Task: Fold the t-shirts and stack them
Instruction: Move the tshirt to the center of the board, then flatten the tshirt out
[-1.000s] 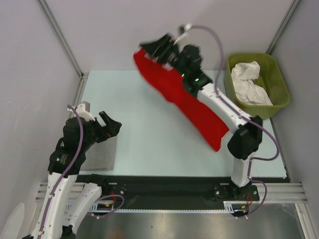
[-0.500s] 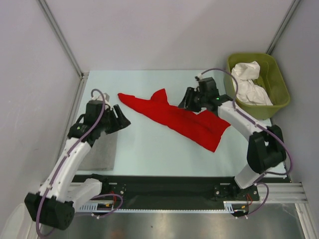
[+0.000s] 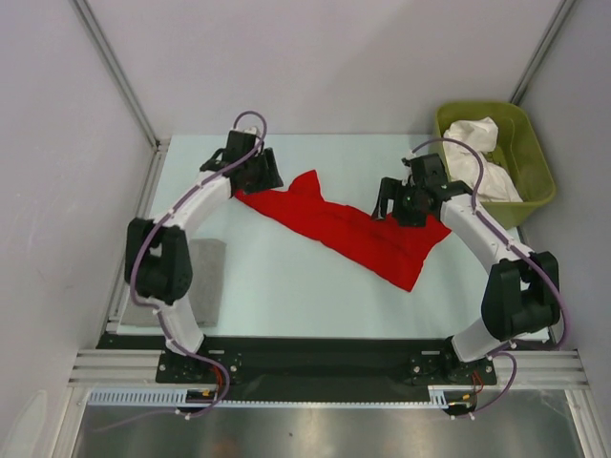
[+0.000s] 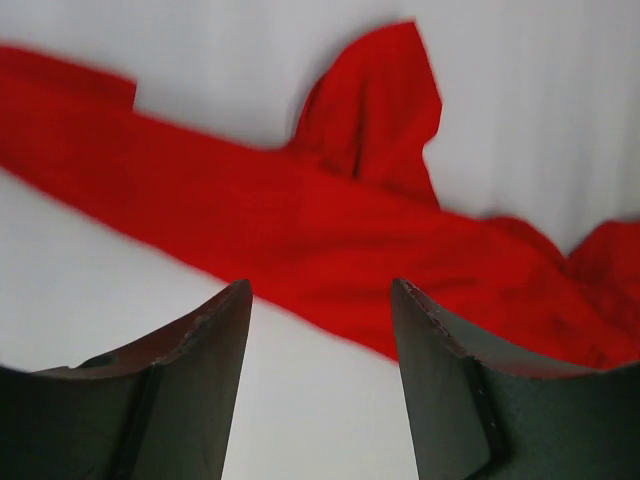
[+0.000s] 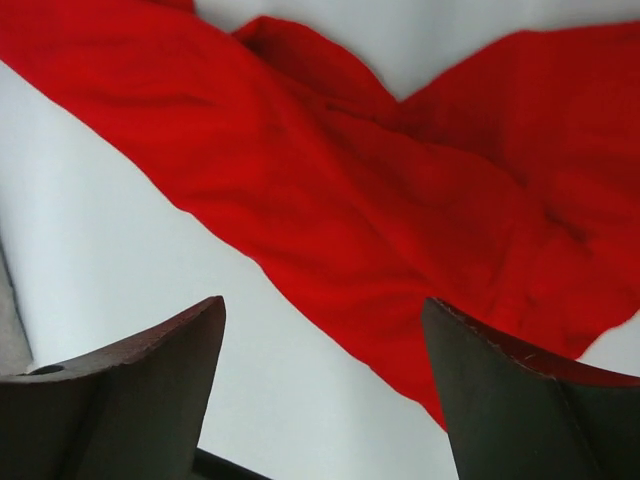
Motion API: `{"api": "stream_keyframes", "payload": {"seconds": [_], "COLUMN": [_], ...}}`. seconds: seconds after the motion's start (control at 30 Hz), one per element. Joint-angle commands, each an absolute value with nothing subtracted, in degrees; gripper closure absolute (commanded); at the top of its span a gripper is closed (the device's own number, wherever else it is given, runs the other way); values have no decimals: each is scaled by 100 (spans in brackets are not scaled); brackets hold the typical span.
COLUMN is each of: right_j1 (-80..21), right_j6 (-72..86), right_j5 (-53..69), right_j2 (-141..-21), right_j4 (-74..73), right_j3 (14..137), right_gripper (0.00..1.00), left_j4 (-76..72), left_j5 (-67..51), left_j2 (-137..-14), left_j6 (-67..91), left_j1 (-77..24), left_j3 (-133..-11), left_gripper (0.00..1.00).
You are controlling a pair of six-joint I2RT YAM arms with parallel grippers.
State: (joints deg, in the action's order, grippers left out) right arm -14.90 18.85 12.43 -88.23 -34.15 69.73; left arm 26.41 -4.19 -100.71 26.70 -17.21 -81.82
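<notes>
Table: left gripper, right gripper outstretched, apparently hovering over t-shirt.

Bright even light, soft-focus wrist views

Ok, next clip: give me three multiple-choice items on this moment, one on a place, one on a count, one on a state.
1. The white t-shirts lie: A. beside the arm bases; B. in the green tub; C. in a gripper.
2. How many shirts lie on the table? A. one; B. two; C. three.
3. The left gripper and right gripper are: A. both open; B. both shut on cloth; C. one open, one shut.
Answers: 1 B, white cloth fills the tub at far right. 2 B, the red t-shirt and a folded grey one lie there. 3 A, each wrist view shows its fingers apart with nothing between.
</notes>
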Motion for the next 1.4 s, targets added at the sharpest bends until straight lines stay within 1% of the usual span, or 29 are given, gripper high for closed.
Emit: {"api": "stream_keyframes", "payload": {"seconds": [0.0,0.1,0.13,0.27,0.4,0.53,0.57,0.63,0.67,0.73,0.77,0.83,0.97,1.17,1.27,1.3,1.33,1.37], "right_j1": [-1424,-1345,-1275,-1134,-1046,-1037,-1037,-1037,-1037,-1037,-1037,-1055,-1028,-1020,-967,-949,-932,-914], "right_j6": [1652,1652,1644,1547,1512,1433,1424,1380,1345,1319,1327,1327,1362,1178,1134,1142,1177,1195], "right_j5": [1143,1169,1169,1143,1160,1134,1125,1064,1020,984,976,713,264,237,351,412,396,378], "right_j2": [-8964,-9017,-9009,-8991,-8965,-8921,-8903,-8903,-8903,-8965,-8974,-9017,-9114,-9491,-9737,-9834,-9896,-9957], "right_j4": [-3831,-4060,-4095,-4122,-4140,-4131,-4122,-4078,-4026,-4025,-3982,-3946,-3728,-3104,-2795,-2760,-2751,-2751], "right_j3": [7031,7101,7093,6944,6786,6627,6540,6452,6408,6355,6346,6319,6284,6460,6600,6661,6749,6907], "right_gripper": [14,18,20,21,21,21,21,21,21,21,21,24,25,25,28,38,47,52], "left_j4": [2312,2189,2145,2171,2188,2224,2232,2232,2250,2268,2276,2285,2338,2443,2487,2505,2514,2531], "left_j5": [-211,-149,-149,-272,-185,-44,-27,-18,-9,-17,-44,-61,-97,-79,-44,-27,-18,-9], "left_j2": [-11043,-11661,-12063,-12918,-13297,-13456,-13465,-13474,-13465,-13404,-13377,-13263,-13008,-12394,-12051,-11972,-11901,-11831], "left_j6": [2233,2075,2048,2021,2223,2250,2233,2171,2171,2127,2118,2066,2039,2022,2004,2004,1995,2004], "left_j1": [-1872,-1951,-1977,-2030,-2048,-2065,-2065,-2065,-2065,-2065,-2065,-2065,-2065,-2065,-2065,-2065,-2065,-2057], "left_j3": [-9262,-9921,-10062,-10800,-10986,-11004,-11004,-11013,-11004,-11004,-10978,-10951,-10925,-10995,-11039,-11048,-11057,-11100], "left_gripper": [36,36,36,35,35,38,44,53,62,69,77,83,100,100,100,100,100,100]}}
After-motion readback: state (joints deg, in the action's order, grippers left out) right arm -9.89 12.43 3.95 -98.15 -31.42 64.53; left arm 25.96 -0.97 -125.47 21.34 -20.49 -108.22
